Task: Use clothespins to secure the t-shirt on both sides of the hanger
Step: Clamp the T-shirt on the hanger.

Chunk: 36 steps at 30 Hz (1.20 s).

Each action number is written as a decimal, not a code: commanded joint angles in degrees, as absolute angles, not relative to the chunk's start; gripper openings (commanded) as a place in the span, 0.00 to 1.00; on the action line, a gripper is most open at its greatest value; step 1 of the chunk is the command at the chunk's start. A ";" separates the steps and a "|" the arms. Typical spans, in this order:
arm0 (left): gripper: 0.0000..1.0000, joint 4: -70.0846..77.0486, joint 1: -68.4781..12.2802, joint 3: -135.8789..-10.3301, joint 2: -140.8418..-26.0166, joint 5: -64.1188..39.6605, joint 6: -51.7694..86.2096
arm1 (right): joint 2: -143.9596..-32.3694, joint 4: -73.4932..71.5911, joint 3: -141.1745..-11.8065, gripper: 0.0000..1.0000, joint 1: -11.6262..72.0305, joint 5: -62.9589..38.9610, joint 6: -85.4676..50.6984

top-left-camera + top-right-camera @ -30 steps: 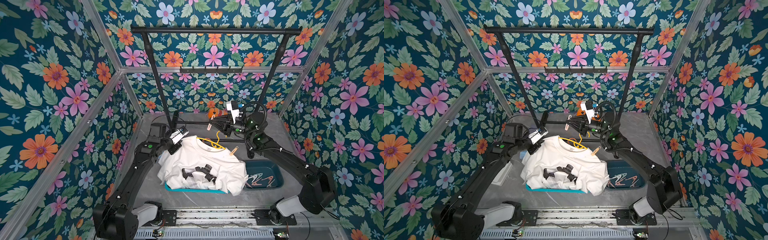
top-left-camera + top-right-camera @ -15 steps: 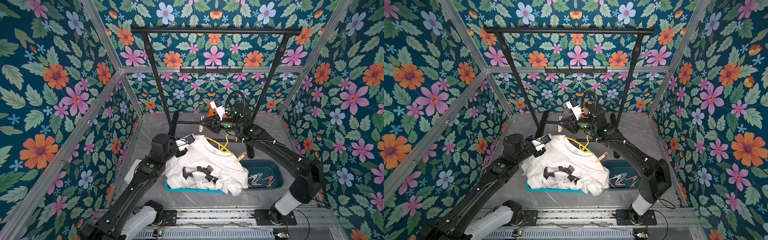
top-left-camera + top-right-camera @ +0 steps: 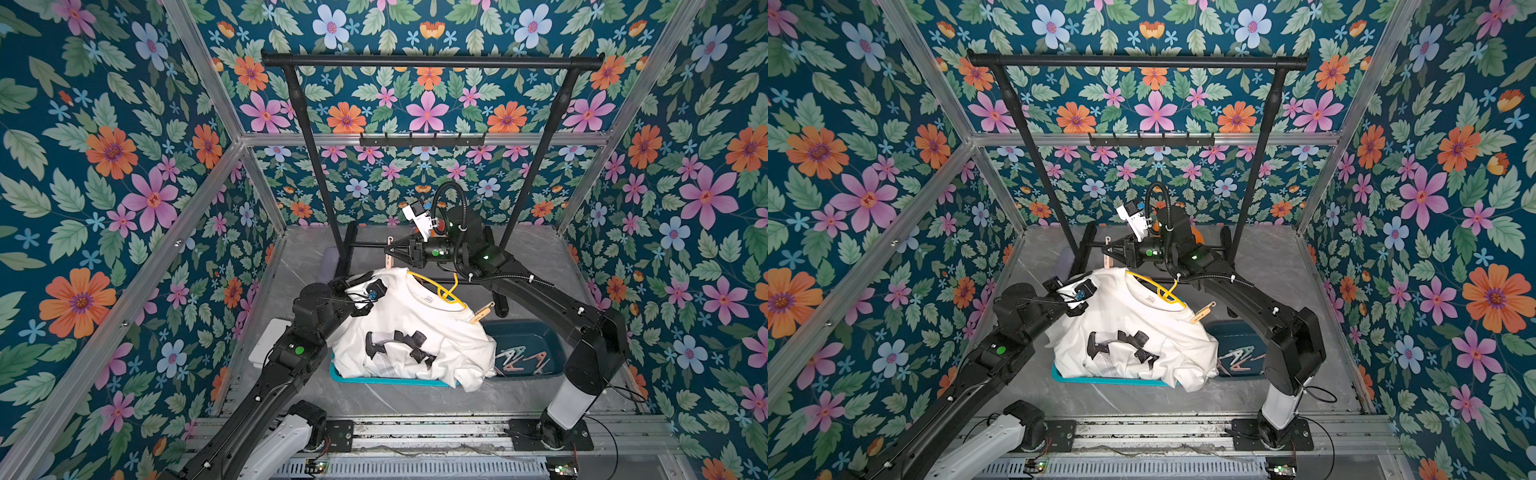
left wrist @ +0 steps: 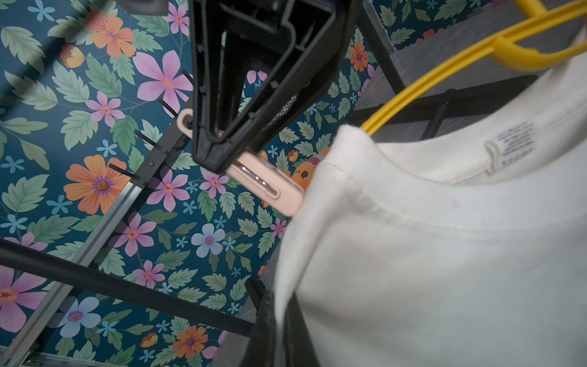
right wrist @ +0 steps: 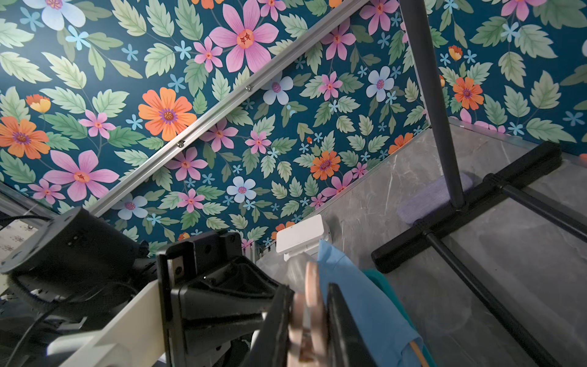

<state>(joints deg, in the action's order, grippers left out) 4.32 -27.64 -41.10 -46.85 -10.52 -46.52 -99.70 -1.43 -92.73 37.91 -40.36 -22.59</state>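
Two arms work over a grey marbled table (image 3: pixel 395 400). Far left, a flat white box (image 3: pixel 266 343) lies on the table beside the left arm.

Left gripper (image 4: pixel 281 321): jaws together, pinching a fold of the white t-shirt (image 3: pixel 415 324) at its left shoulder. In the left wrist view the cloth runs down between the two dark fingers.

The shirt is draped on a yellow hanger (image 3: pixel 437 287), whose hook and neck stick out of the collar. Black print across the chest. The lower part of the shirt is heaped over a teal tray (image 3: pixel 374 380).

Just above the left shoulder is the right gripper (image 3: pixel 390 250), reaching across from the right side, jaws clamped on a pink clothespin (image 3: pixel 389 263). The peg stands roughly upright in both top views, its lower tip at the edge of the shoulder. Cannot tell whether it touches the cloth.

Right shoulder: a beige clothespin (image 3: pixel 481 313) sits at the shirt's edge, tilted, its wire-loop end pointing up and away.

Further right, partly under the shirt's hem, is a dark teal bin (image 3: pixel 536 332) with loose clothespins (image 3: pixel 525 359) in it. A black garment rack (image 3: pixel 432 62) stands behind it all.
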 commanded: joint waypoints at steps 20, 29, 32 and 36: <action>0.00 10.34 -27.60 -41.14 -46.41 -9.32 -45.61 | -99.45 7.90 -94.04 0.00 39.29 -42.67 -19.08; 0.00 9.76 -27.64 -41.08 -46.78 -9.58 -45.94 | -97.45 2.79 -92.30 0.00 39.12 -42.08 -20.72; 0.00 9.54 -27.60 -41.15 -46.76 -9.58 -45.98 | -97.74 2.46 -93.22 0.00 37.96 -43.39 -22.14; 0.00 9.27 -27.60 -41.09 -46.57 -9.80 -46.13 | -97.95 4.74 -94.67 0.00 36.94 -44.42 -21.01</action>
